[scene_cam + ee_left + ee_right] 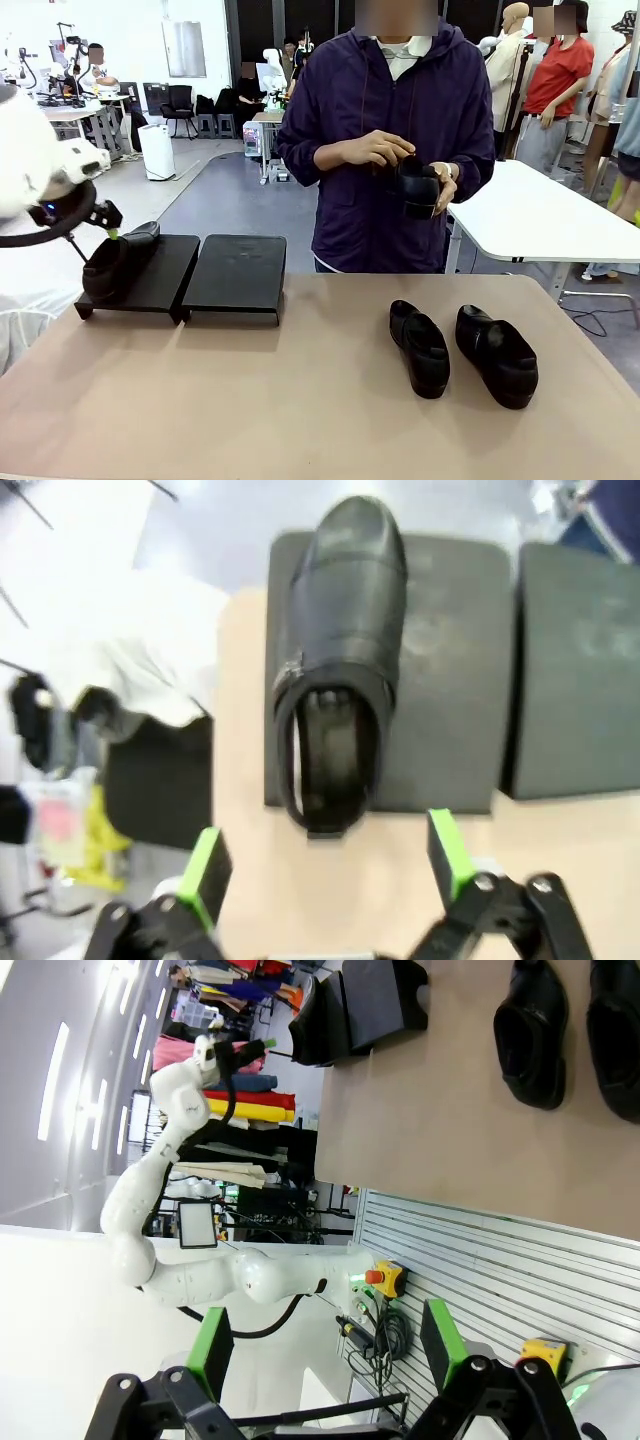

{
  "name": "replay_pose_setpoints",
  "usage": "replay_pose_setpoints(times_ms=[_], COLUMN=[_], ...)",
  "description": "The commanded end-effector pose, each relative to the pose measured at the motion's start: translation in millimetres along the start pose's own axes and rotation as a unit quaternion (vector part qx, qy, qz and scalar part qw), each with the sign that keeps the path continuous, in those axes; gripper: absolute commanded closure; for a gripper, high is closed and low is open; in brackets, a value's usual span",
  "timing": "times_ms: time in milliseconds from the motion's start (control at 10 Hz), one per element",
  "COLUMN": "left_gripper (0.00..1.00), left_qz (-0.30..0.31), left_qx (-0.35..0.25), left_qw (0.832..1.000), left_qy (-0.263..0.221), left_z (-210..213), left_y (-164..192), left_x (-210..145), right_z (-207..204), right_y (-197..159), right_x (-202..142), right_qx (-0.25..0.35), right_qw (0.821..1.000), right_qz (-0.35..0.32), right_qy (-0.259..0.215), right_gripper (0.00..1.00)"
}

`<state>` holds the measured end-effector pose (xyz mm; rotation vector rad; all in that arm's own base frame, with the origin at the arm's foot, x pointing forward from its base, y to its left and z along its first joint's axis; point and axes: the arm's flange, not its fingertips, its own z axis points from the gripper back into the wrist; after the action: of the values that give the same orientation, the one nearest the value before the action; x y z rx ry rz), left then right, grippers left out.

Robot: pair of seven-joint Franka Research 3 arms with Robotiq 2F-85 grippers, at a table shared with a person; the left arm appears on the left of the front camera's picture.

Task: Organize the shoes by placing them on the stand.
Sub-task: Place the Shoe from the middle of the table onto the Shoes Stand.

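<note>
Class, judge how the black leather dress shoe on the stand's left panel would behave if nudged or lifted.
The black leather dress shoe looks smooth, so a grip may slip. It rests on a sloped panel of the low black stand, heel at its edge; a nudge might slide it off. Its collar stands open, so probably fairly stiff.

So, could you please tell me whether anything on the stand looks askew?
Slightly: the shoe on the stand's left panel sits near its outer edge, with the heel hanging past the lower edge. The open left gripper hovers apart from it.
</note>
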<state>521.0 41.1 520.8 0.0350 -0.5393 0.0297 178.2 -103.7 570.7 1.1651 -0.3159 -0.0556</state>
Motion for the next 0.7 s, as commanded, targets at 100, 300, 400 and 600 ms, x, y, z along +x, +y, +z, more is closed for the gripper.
replay_pose_setpoints(times_ms=[100,300,400,600], left_gripper=[0.00,0.00,0.00,0.00], left_qz=[-0.052,-0.121,-0.144,-0.114], left_qx=[-0.087,-0.208,-0.244,-0.251], left_qw=[0.991,0.965,0.952,0.959], left_qy=[0.086,0.107,0.118,0.073], left_z=[94,131,143,153], left_y=[51,70,74,75], left_x=[-53,-93,-122,-167], right_z=[2,2,2,2], right_y=[4,4,4,4], right_x=[3,3,3,3], right_qx=[0.012,0.012,0.012,0.012], right_qw=[1.000,1.000,1.000,1.000], right_qz=[0.013,0.013,0.013,0.013], right_qy=[-0.004,-0.004,-0.004,-0.004], right_gripper=[0.00,0.00,0.00,0.00])
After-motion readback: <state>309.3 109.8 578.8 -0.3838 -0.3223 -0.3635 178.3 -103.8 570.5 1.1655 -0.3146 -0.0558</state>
